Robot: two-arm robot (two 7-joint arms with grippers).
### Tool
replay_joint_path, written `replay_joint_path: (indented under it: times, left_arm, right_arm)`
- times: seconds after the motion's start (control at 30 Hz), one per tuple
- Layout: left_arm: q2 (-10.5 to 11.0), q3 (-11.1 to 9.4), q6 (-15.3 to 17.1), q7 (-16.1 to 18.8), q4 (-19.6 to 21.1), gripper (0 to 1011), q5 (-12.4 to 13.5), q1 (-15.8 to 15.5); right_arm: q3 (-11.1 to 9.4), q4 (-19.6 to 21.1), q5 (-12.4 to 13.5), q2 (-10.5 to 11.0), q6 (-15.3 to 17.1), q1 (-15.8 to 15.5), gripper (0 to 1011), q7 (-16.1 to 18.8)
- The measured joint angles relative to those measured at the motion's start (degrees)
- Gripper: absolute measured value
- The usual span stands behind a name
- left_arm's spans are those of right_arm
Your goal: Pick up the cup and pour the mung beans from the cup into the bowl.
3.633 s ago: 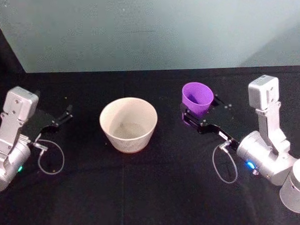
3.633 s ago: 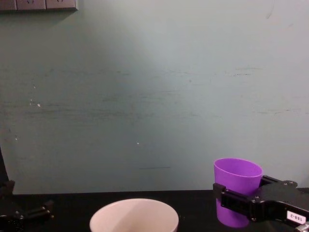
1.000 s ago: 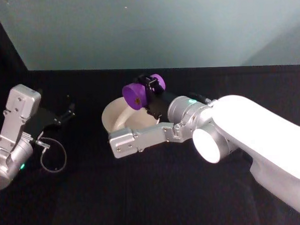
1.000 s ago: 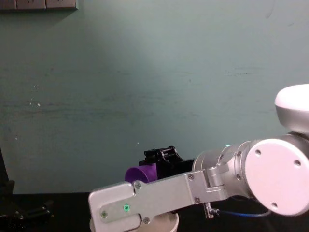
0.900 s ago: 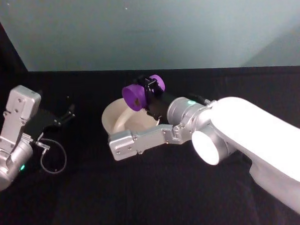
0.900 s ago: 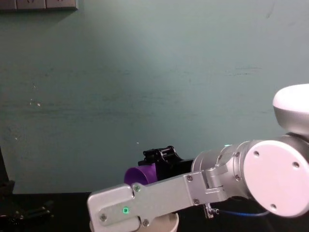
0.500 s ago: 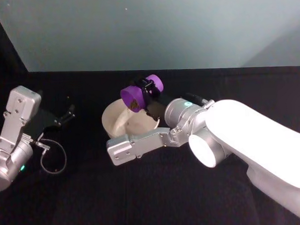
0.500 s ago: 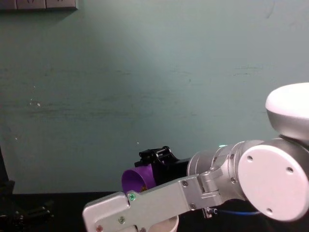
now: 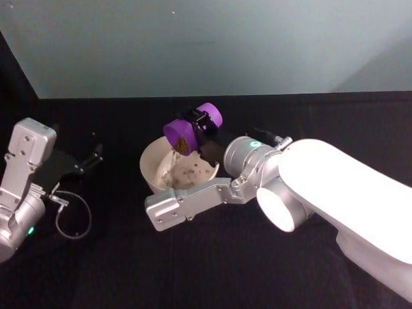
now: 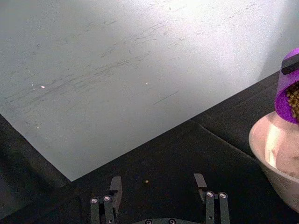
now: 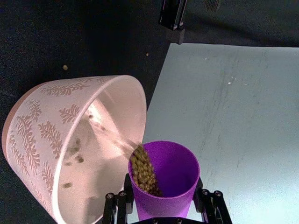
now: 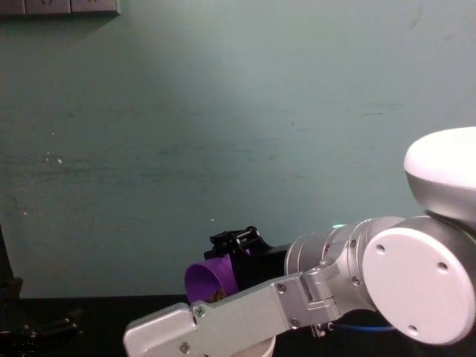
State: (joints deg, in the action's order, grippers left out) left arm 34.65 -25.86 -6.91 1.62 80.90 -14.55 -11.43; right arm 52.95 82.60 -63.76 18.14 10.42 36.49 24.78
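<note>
The right gripper [image 11: 163,208] is clenched on the cup [image 11: 175,170], one finger on each side of its tapered wall. It holds the cup tilted just above the rim of the bowl [image 11: 51,112], with the mouth turned down toward the inside. The mung beans [image 11: 144,170] are heaped at the lip of the cup, and some already lie in the bowl.

I judge the cup to be light, thin and smooth, so it may slip along its taper. A moderate hold around the middle of the wall seems best. The beans are loose and could bounce out.

The left gripper [image 10: 157,186] is released and empty, well apart to the left of the bowl, low over the bench [image 9: 197,264].
</note>
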Motion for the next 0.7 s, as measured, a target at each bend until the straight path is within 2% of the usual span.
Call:
replay_joint_path:
  times: [0.7]
  left_arm:
    - [0.0,0.0,0.0,0.0,0.0,1000,0.0,0.0]
  right_arm:
    - [-1.2,0.1,-1.8,-0.5,-1.1,-1.0,723,0.9]
